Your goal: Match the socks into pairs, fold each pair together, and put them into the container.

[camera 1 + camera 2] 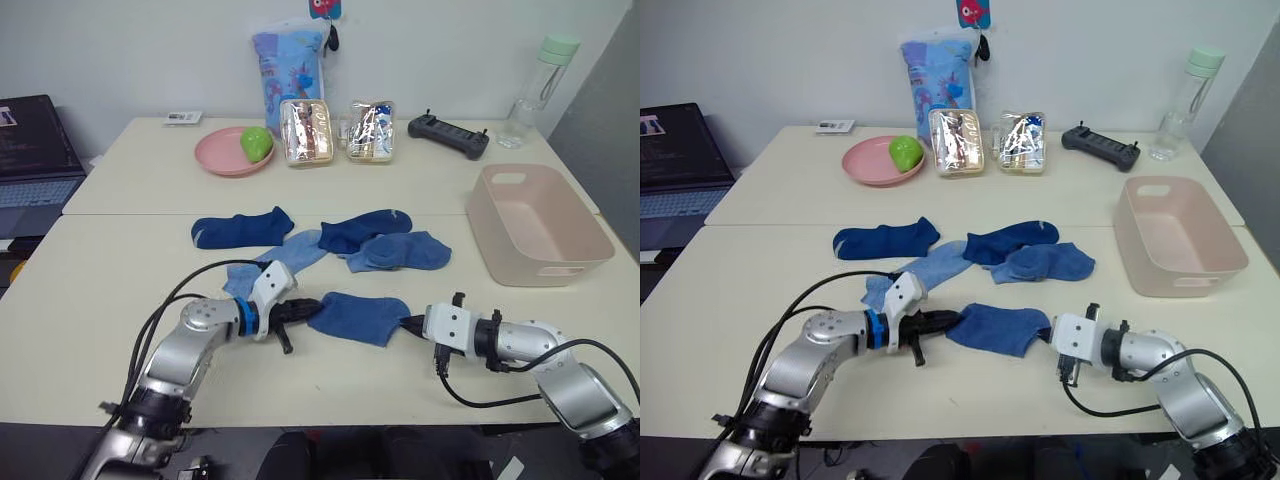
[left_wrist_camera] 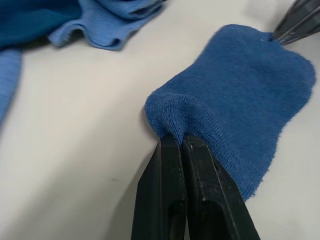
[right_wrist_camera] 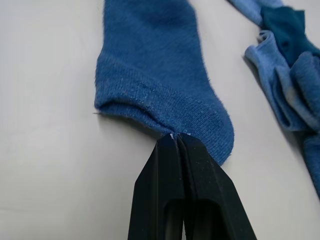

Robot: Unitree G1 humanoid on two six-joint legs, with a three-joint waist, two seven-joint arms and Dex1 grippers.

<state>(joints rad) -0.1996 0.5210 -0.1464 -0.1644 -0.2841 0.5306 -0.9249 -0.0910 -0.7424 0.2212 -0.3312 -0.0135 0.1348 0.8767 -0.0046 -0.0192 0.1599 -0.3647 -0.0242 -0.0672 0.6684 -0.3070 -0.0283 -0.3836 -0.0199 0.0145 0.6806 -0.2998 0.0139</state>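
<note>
Two grippers pinch one medium-blue sock (image 1: 360,317) lying flat on the counter (image 1: 90,300): left gripper (image 1: 305,309) clamped on its left end, right gripper (image 1: 408,324) clamped on its right end. Other socks (image 1: 385,243) lie just behind; the empty pink container (image 1: 537,224) sits far right.

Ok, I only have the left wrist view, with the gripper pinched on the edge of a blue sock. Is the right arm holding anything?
Observer: Yes. The right gripper is shut on the opposite end of that same blue sock.
Operator: Anything in the container yet?
Observer: No. The pink container is empty. It stands on the robot's right, farther out than the right gripper.
Operator: Is there a sock of a similar blue nearby?
Observer: A medium blue one lies just beyond the held sock, against a dark navy sock.
</note>
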